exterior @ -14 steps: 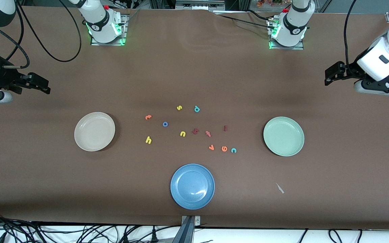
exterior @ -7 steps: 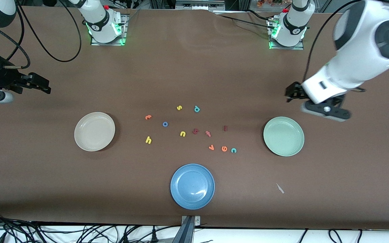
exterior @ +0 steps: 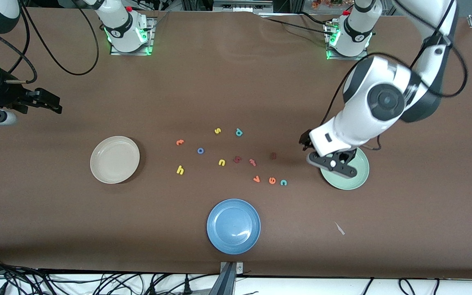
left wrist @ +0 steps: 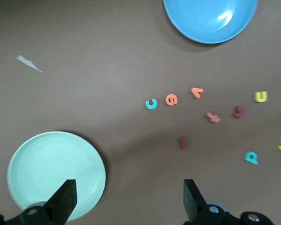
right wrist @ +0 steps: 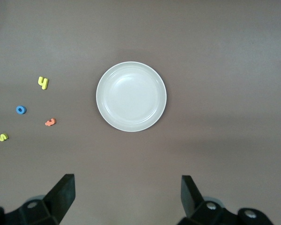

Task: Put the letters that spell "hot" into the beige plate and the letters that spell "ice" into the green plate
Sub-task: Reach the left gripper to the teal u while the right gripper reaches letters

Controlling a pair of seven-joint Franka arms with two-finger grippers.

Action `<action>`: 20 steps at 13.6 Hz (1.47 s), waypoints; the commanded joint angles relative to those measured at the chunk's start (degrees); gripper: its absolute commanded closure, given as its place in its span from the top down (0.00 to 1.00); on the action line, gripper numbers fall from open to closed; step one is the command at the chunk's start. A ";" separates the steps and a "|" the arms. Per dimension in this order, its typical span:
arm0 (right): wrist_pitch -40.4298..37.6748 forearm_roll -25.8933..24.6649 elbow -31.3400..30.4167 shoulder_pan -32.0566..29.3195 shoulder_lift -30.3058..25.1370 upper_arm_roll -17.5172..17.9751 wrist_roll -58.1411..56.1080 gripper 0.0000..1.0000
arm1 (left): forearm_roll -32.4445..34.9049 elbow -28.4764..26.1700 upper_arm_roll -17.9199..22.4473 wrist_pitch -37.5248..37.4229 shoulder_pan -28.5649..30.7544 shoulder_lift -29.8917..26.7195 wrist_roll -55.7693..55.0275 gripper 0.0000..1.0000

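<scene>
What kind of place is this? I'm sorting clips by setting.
Most likely a robotics lab: two arms bolted to a brown-covered table, loose cables along its edge, and foam letters laid out between plates.

High front camera facing both bases, wrist cameras looking straight down, all sharing the scattered foam letters [exterior: 236,157].

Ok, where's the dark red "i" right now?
In the front view, the dark red foam bar "i" lies on the brown table, between the pinkish-red foam letter and the pale green plate.
</scene>
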 commanded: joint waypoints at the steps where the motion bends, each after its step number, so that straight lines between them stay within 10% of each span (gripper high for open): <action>1: -0.95 1.05 0.52 -0.20 0.37 0.32 -0.60 1.00 | 0.65 2.96 0.30 1.77 -0.87 5.68 0.31 1.00; 9: 0.02 0.35 0.87 3.30 8.16 2.69 -0.60 1.00 | 1.61 4.01 0.92 7.84 -8.60 13.42 -20.17 1.00; 13: 0.37 1.14 1.66 5.33 10.30 2.69 0.10 1.00 | 15.93 4.19 1.27 9.68 -8.70 15.36 -19.82 1.00; 20: 12.22 1.23 -5.97 14.38 12.24 2.69 17.76 1.00 | 12.18 3.49 1.18 23.65 -4.30 18.26 -19.82 1.00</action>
